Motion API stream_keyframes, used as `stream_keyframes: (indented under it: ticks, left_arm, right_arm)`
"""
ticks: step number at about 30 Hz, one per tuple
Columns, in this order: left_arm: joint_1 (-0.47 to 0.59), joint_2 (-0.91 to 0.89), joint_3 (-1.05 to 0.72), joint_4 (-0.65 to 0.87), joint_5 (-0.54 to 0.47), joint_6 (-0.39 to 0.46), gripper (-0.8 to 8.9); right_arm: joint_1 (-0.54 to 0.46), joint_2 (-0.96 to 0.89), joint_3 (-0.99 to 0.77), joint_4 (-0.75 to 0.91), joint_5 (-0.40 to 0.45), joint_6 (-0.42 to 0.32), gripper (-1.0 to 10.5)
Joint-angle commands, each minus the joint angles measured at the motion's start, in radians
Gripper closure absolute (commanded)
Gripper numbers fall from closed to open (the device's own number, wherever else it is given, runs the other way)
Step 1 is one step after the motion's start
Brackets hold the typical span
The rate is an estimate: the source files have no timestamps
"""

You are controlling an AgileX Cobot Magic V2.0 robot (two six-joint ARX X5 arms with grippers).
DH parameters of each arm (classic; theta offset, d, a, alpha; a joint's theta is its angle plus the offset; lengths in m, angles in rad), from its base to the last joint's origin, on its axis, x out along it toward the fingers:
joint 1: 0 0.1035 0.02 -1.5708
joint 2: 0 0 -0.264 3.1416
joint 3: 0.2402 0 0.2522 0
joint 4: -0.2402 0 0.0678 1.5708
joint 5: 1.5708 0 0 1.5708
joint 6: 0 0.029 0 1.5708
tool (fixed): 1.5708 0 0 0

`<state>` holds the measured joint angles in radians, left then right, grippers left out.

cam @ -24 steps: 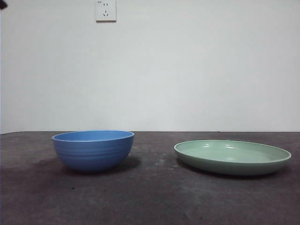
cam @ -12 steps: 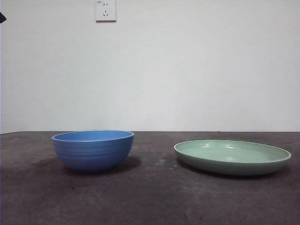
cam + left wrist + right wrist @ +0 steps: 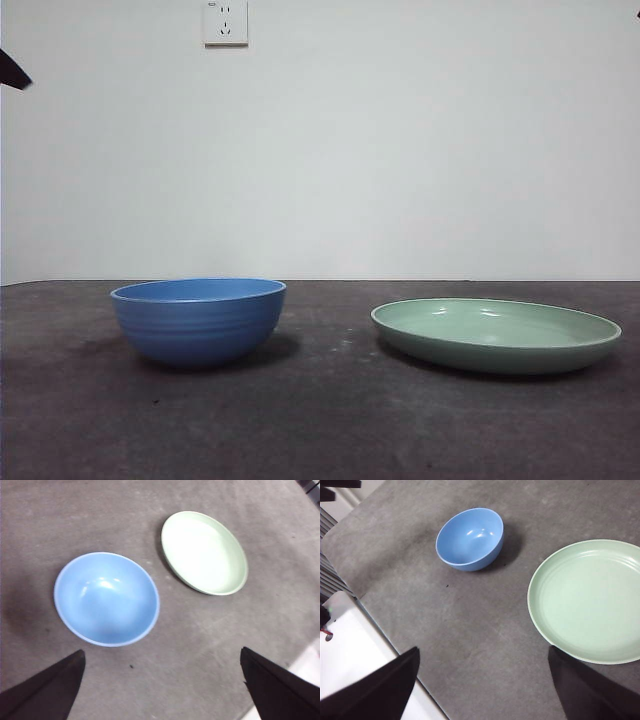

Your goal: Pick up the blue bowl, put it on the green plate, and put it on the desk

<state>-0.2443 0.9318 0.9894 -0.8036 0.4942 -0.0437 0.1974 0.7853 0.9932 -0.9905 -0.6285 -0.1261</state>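
Note:
The blue bowl (image 3: 198, 320) stands upright and empty on the desk (image 3: 320, 420), left of the green plate (image 3: 496, 335); the two are apart. My left gripper (image 3: 160, 685) is open, high above the desk, with the bowl (image 3: 106, 599) just beyond its jaws and the plate (image 3: 204, 552) farther off. My right gripper (image 3: 482, 685) is open, high above the desk, with the plate (image 3: 590, 600) close by and the bowl (image 3: 470, 538) farther away. In the front view only a black arm tip (image 3: 12, 70) shows at the left edge.
A white wall with a socket (image 3: 226, 22) rises behind the desk. The right wrist view shows the desk's edge with a white surface (image 3: 355, 670) beside it.
The black arm tip at the front view's left edge has come lower and shows larger. Bowl and plate have not moved.

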Motion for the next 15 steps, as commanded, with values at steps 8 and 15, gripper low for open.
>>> stream_keyframes:
  ticks: [8,15]
  left_arm:
    - [-0.045,0.274,0.153,0.013,-0.157,-0.003,3.49]
    - [-0.063,0.463,0.185,0.035,-0.245,0.006,3.49]
  right_arm:
    - [0.004,0.005,0.020,0.010,0.000,0.014,5.3]
    - [0.004,0.005,0.020,0.010,0.000,0.014,5.3]
